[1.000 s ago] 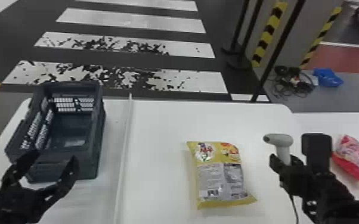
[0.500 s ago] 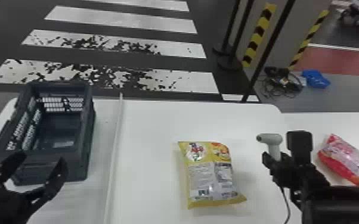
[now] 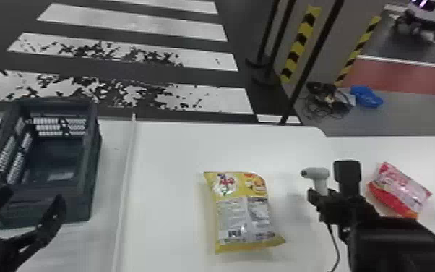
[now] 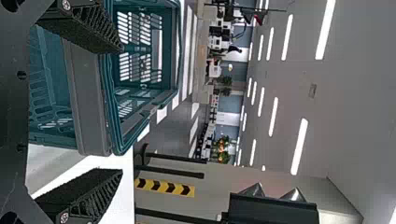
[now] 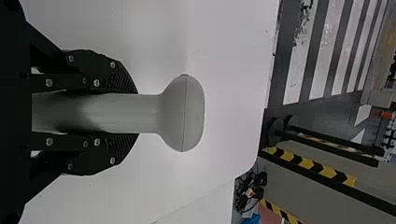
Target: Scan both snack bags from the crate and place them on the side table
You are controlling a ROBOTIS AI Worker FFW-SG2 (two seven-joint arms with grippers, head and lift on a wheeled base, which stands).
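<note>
In the head view, a yellow snack bag [image 3: 242,213] lies flat on the white table, printed back up. A pink and red snack bag [image 3: 398,191] rests on the side table [image 3: 379,148] at the right. The dark crate [image 3: 88,173] stands at the left with no bag visible in it. My left gripper [image 3: 29,202] is at its near side, and in the left wrist view the left gripper [image 4: 120,109] has its fingers wide apart before the crate [image 4: 88,102]. My right gripper [image 3: 319,197] is shut on the grey scanner [image 3: 319,175]; in the right wrist view the right gripper [image 5: 135,113] clasps the scanner's handle [image 5: 144,113].
A raised white strip [image 3: 128,170] runs across the table between crate and yellow bag. The scanner's cable [image 3: 333,246] hangs down beside my right arm. Beyond the tables stand black posts [image 3: 307,65] and striped barriers.
The whole head view has shifted, with the table's things sliding leftward in it. The right gripper still holds the scanner, and the yellow bag stays on the table.
</note>
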